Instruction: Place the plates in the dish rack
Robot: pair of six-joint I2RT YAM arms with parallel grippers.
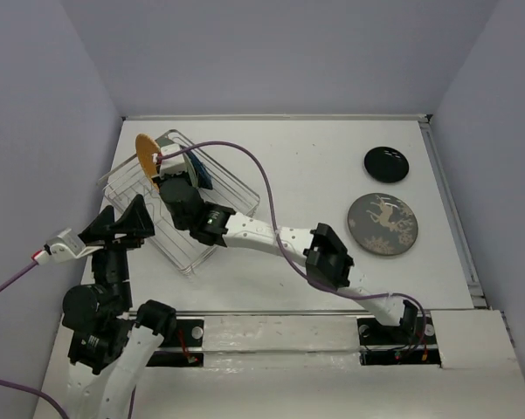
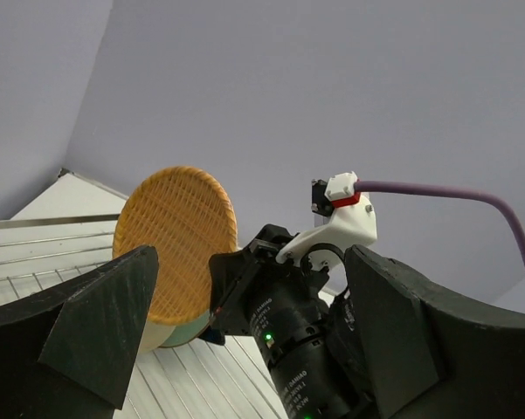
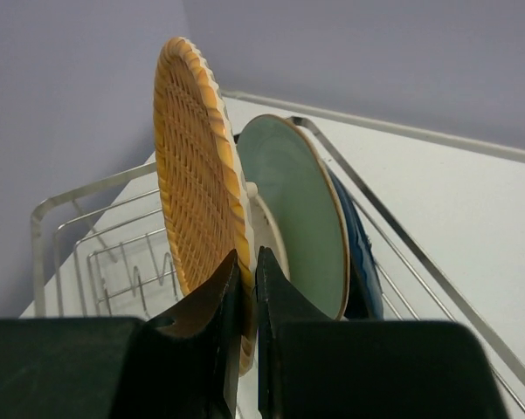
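Note:
The silver wire dish rack [image 1: 211, 220] sits at the back left. The orange round plate [image 1: 145, 154] is held upright above it, and my right gripper [image 1: 168, 182] is shut on its rim. In the right wrist view the jaws [image 3: 249, 262] pinch the orange plate [image 3: 192, 166]; behind it stand the small cream plate [image 3: 267, 229], the pale teal plate [image 3: 301, 209] and the dark blue plate [image 3: 360, 257]. My left gripper [image 1: 129, 223] is open and empty, beside the rack's left side. The grey deer plate [image 1: 383, 224] and the black plate [image 1: 386, 163] lie flat at the right.
The left wrist view shows the orange plate [image 2: 175, 236], the right arm's wrist [image 2: 284, 323] and rack wires [image 2: 35, 253]. A purple cable [image 1: 260, 179] arcs over the rack. Walls enclose the table on the left, back and right.

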